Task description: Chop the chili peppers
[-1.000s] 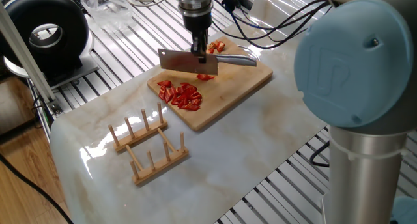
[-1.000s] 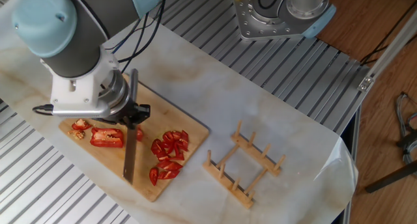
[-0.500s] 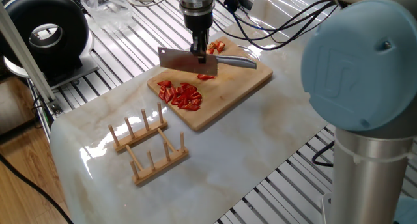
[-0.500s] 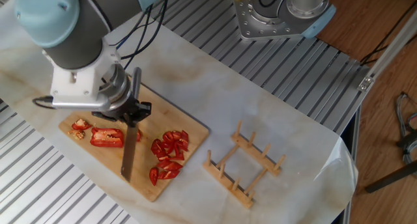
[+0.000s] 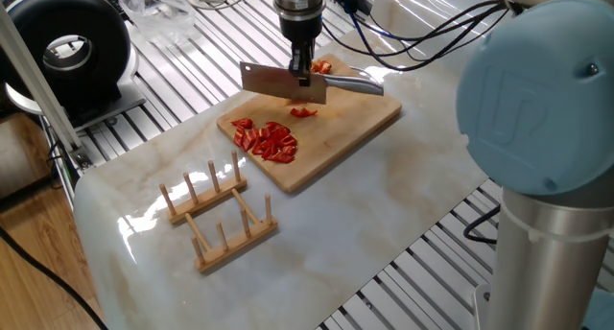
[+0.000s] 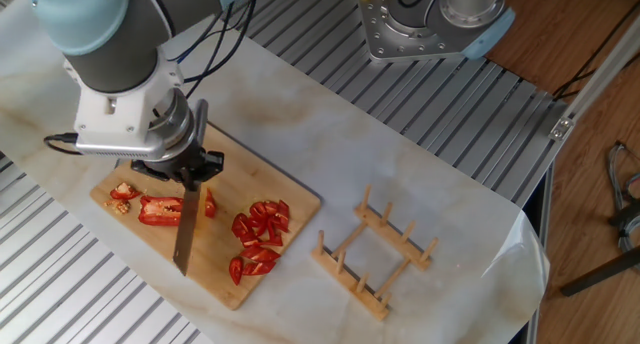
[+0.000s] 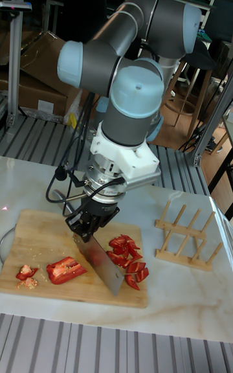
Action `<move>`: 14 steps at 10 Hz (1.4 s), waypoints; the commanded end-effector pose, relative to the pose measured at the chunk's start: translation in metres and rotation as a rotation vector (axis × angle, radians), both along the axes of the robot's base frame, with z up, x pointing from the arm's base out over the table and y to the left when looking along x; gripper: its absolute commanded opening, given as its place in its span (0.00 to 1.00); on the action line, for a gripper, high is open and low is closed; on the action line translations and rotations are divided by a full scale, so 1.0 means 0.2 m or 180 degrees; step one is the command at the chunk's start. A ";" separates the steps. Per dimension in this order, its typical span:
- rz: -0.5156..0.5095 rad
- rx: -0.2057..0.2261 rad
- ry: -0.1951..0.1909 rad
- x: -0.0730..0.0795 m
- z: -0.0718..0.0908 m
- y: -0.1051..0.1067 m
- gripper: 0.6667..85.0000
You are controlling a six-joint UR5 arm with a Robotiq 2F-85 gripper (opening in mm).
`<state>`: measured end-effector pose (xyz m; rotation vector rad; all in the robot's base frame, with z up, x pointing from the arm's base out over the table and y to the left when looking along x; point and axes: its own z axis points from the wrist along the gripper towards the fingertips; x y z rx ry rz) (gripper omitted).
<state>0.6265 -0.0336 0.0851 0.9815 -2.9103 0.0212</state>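
A large uncut chili pepper piece (image 6: 158, 212) (image 7: 65, 270) lies on the wooden cutting board (image 6: 291, 198) (image 5: 335, 129) (image 7: 39, 237). A pile of small red chili bits (image 5: 269, 140) (image 6: 257, 235) (image 7: 129, 254) sits at the board's end nearer the rack. My gripper (image 5: 303, 67) (image 6: 187, 165) (image 7: 91, 221) is shut on the blade of a cleaver (image 5: 282, 83) (image 6: 184, 238) (image 7: 104, 263), near its handle. The blade hangs between the pile and the big piece, over that piece's near end. Whether its edge touches the board cannot be made out.
A few stem and seed scraps (image 6: 122, 193) (image 7: 26, 273) lie at the board's far end. A wooden peg rack (image 5: 220, 214) (image 6: 374, 255) (image 7: 184, 237) stands on the marble top beside the board. Cables and a black round device (image 5: 63, 47) sit behind.
The cleaver has risen a little and shifted away from the chopped pile toward the uncut chili piece. The chili bits and the rack have not moved.
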 end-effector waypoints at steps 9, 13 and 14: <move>-0.0349 0.0231 0.0181 -0.04 0.05 0.16 0.01; -0.0558 0.0045 0.0195 -0.05 0.02 0.17 0.01; -0.0564 -0.0011 0.0165 -0.04 0.02 0.14 0.01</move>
